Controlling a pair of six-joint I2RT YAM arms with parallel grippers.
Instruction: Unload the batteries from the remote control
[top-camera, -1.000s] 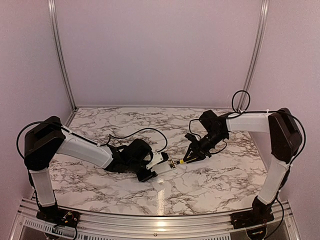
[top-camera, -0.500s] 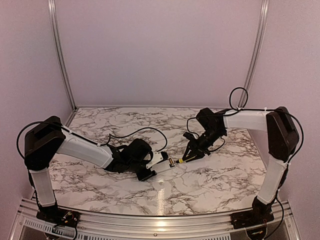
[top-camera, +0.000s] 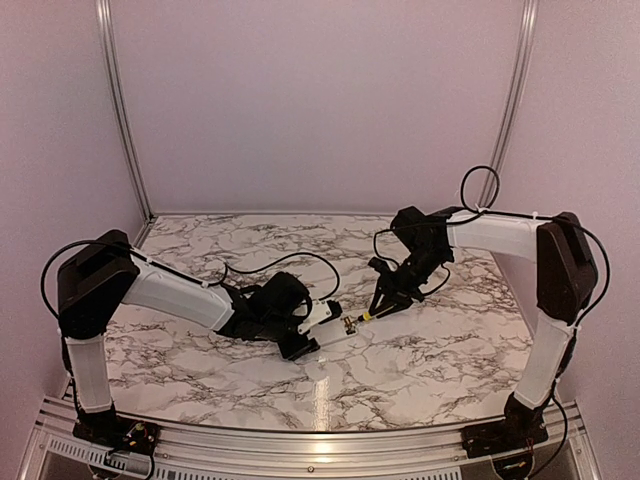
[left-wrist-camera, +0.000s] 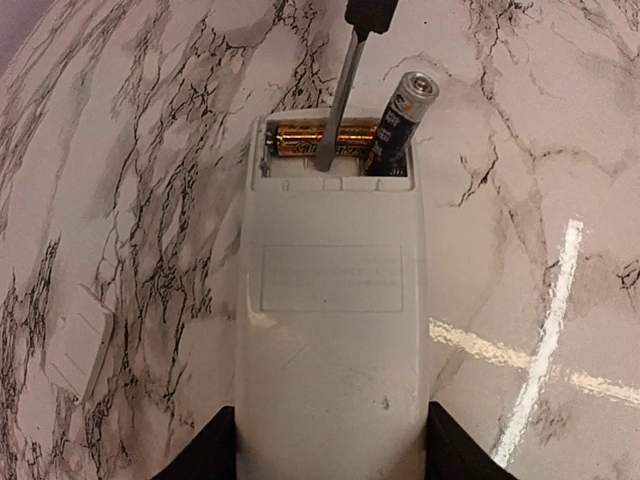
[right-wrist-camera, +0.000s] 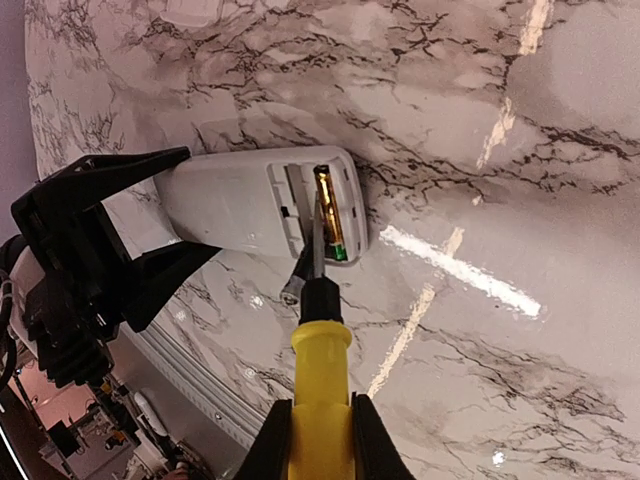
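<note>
The white remote control (left-wrist-camera: 330, 330) lies back-up on the marble, and my left gripper (left-wrist-camera: 332, 442) is shut on its near end, one finger on each long side. In its open recess a gold battery (left-wrist-camera: 296, 138) lies flat. A dark battery (left-wrist-camera: 402, 118) tilts up out of the recess's right end. My right gripper (right-wrist-camera: 320, 432) is shut on a yellow-handled screwdriver (right-wrist-camera: 320, 380), whose metal shaft (left-wrist-camera: 340, 100) reaches into the recess across the gold battery. In the top view both grippers meet at mid-table: the left gripper (top-camera: 310, 328) on the remote control (top-camera: 322, 312), the right gripper (top-camera: 385, 300) just beyond.
A small white battery cover (left-wrist-camera: 78, 342) lies loose on the marble left of the remote. The metal frame rail (top-camera: 300, 440) runs along the table's near edge. Pink walls close off the back and sides.
My right gripper has shifted a little up and toward the back with the screwdriver, bringing its tip closer into the remote's end. The left arm has edged slightly to the right, still holding the remote.
</note>
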